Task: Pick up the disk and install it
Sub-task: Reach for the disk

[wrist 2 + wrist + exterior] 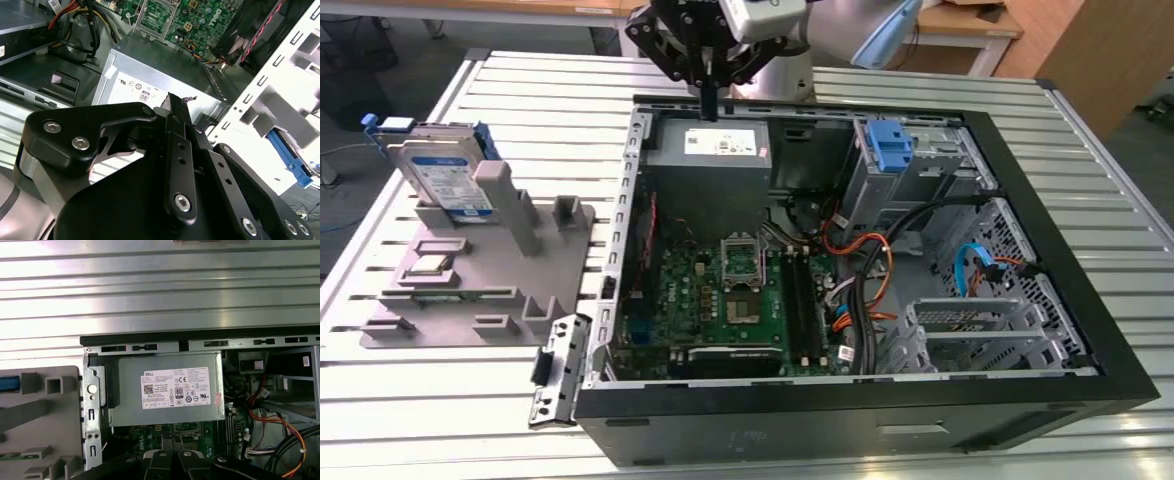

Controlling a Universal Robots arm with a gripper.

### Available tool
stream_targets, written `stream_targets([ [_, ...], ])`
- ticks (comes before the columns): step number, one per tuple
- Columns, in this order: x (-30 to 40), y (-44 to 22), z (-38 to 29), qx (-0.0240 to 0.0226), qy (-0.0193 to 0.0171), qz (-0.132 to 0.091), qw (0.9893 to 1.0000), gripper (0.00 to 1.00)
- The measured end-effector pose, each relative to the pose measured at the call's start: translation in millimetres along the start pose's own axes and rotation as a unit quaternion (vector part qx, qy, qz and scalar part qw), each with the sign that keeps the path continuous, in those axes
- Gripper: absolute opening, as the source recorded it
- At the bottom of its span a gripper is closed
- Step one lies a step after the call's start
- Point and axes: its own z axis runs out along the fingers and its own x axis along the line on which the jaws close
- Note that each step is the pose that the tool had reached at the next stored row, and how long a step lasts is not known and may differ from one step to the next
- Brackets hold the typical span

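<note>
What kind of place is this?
Probably a robot lab or workshop: an open computer case lies on a ribbed metal table, a robot gripper hangs above it, and the disk stands in a grey holder.

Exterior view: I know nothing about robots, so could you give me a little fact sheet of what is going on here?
setting: open computer case lying on a slatted metal table
disk: the disk stands upright in a grey holder at the exterior view's left, outside the case
gripper: the gripper is shut and holds nothing, above the power supply at the case's far edge
inside the case: green motherboard, blue latch
progress: disk not yet picked up
</note>
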Motion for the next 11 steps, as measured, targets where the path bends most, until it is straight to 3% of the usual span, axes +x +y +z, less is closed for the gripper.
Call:
stream_targets([
  [11, 2.6, -0.2, 0.0, 0.0000, 0.0000, 0.000, 1.0000, 0.10],
])
